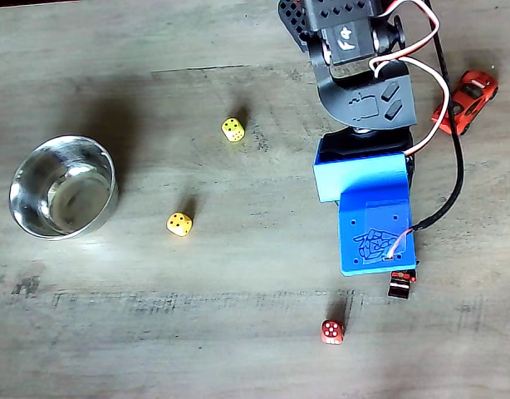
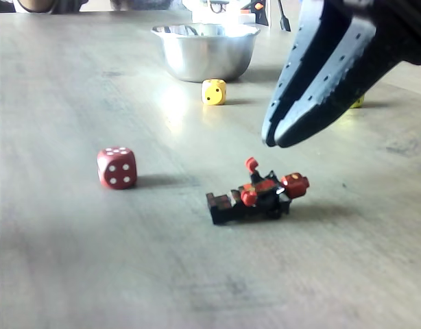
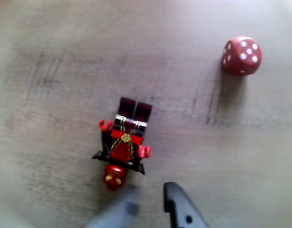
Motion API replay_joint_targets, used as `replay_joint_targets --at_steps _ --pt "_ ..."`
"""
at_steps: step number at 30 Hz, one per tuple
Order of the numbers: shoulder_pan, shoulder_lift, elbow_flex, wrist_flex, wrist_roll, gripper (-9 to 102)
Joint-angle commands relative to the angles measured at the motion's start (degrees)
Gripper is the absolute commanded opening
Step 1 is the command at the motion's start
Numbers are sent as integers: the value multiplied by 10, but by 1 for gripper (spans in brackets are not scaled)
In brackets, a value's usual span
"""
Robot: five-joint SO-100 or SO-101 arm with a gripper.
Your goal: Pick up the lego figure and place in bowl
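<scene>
The lego figure (image 3: 123, 145), black and red, lies flat on the wooden table with its head toward the bottom of the wrist view. In a fixed view the lego figure (image 2: 255, 195) lies just below and left of my gripper (image 2: 278, 139), which hangs above it without touching. Seen from the wrist, my gripper (image 3: 148, 206) has its dark fingertip (image 3: 177, 204) and a blurred one standing slightly apart, nothing between them. From above, only a bit of the lego figure (image 1: 400, 283) peeks out under the arm's blue mount (image 1: 367, 212). The steel bowl (image 1: 62, 187) stands far left.
A red die (image 1: 332, 332) lies close to the figure, also visible as the red die (image 3: 241, 55) at upper right. Two yellow dice (image 1: 232, 130) (image 1: 179, 224) lie between arm and bowl. A red-orange toy car (image 1: 464, 101) sits at right.
</scene>
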Motion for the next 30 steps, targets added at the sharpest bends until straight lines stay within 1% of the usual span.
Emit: replay_joint_targets --at_steps 1,4,6,15,22,30 --pt "3 13 -36 3 4 19" --pt "3 12 -36 -1 4 26" --pt "2 12 -37 -4 4 28" --pt "-3 2 -41 -5 2 28" --pt "3 -87 -123 -5 3 28" --pt "1 -138 -148 -5 3 28"
